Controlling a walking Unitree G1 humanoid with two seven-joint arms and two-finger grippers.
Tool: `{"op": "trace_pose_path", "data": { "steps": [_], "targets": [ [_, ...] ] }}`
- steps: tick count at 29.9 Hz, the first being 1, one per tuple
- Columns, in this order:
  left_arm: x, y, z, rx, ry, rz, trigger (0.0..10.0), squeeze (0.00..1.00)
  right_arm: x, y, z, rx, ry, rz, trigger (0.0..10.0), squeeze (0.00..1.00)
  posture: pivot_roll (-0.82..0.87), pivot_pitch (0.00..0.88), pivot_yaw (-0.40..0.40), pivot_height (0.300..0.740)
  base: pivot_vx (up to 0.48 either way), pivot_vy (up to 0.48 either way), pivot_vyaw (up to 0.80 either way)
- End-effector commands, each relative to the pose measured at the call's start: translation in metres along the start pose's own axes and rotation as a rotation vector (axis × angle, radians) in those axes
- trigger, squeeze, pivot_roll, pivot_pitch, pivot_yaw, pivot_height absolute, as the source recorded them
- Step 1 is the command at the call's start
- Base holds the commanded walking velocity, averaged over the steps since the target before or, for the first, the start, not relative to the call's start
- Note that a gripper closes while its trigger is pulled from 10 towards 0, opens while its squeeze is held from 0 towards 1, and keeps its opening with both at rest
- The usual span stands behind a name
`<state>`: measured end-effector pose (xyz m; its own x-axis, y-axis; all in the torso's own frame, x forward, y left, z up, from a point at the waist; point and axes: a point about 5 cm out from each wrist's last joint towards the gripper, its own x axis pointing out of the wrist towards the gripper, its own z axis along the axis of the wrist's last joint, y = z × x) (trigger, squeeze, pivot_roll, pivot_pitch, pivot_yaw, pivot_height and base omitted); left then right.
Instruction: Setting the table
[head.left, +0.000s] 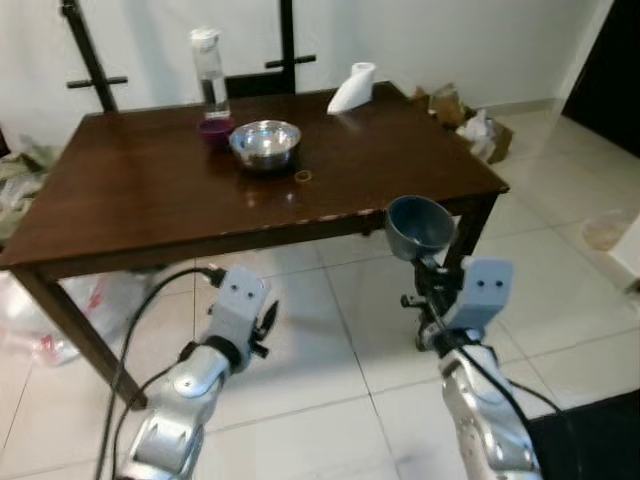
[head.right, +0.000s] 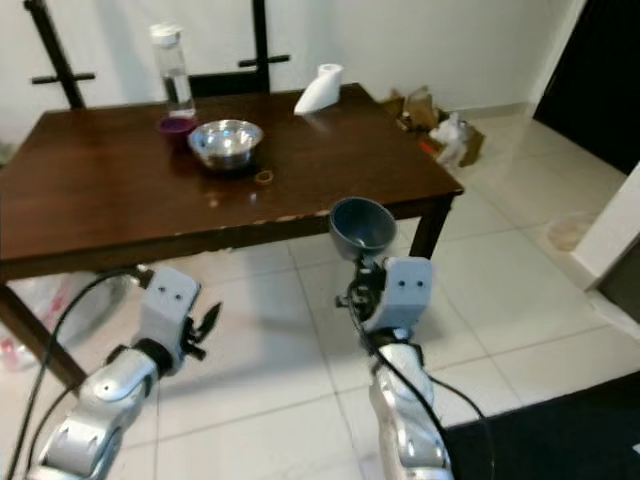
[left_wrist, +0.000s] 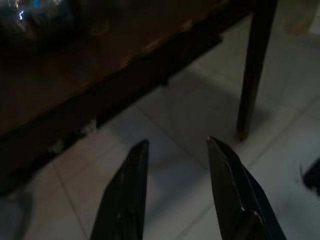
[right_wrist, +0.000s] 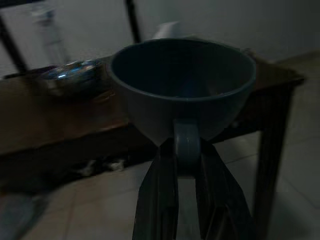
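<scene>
Fingers of your right gripper (right_wrist: 182, 160) are pinching the grey cup (head.left: 419, 226) by its handle, just off the table's (head.left: 150, 190) near edge; lift it level onto the bare wood. Left gripper (left_wrist: 175, 150) is hanging released.

A dark brown wooden table (head.left: 130, 200) stands on a pale tiled floor (head.left: 330, 360). On the table, toward its far side, a steel bowl (head.left: 265, 143) sits just beside a small purple cup (head.left: 214, 130), with 1 clear bottle (head.left: 209, 73) upright right behind the cup. A small ring-shaped object (head.left: 303, 177) lies near the bowl on its near side. A white paper roll (head.left: 353, 87) lies tilted at the far right corner. On the floor beyond that corner sit cardboard boxes (head.left: 470, 125) with crumpled paper.
</scene>
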<state>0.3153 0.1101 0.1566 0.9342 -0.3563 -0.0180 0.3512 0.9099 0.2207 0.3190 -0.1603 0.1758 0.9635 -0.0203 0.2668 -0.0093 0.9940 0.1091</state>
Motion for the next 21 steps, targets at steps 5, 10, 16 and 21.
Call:
{"op": "trace_pose_path", "data": {
  "steps": [5,10,16,21],
  "targets": [
    [-0.0028,0.0038,-0.0070,0.006,0.021,0.010,10.0,0.00,0.0002,0.0019,-0.0003,0.004,-0.012,-0.002,10.0,0.00,0.06,0.068,0.097,0.740,0.480,0.000,-0.20],
    [-0.0027,0.0040,-0.0070,0.007,0.021,0.010,10.0,0.00,0.0005,0.0026,-0.0005,0.002,-0.014,-0.001,10.0,0.00,0.06,0.069,0.098,0.740,0.475,0.000,-0.51],
    [-0.0025,0.0038,-0.0057,0.009,0.009,0.008,10.0,0.00,0.0009,0.0034,0.0011,-0.031,-0.030,0.003,10.0,0.00,0.06,0.070,0.099,0.740,0.480,0.000,0.00],
    [-0.0029,0.0042,0.0026,0.020,-0.043,-0.008,10.0,0.00,0.0033,0.0038,0.0068,-0.053,-0.061,-0.002,10.0,0.00,0.06,0.076,0.101,0.740,0.480,0.000,0.00]
  ]
}}
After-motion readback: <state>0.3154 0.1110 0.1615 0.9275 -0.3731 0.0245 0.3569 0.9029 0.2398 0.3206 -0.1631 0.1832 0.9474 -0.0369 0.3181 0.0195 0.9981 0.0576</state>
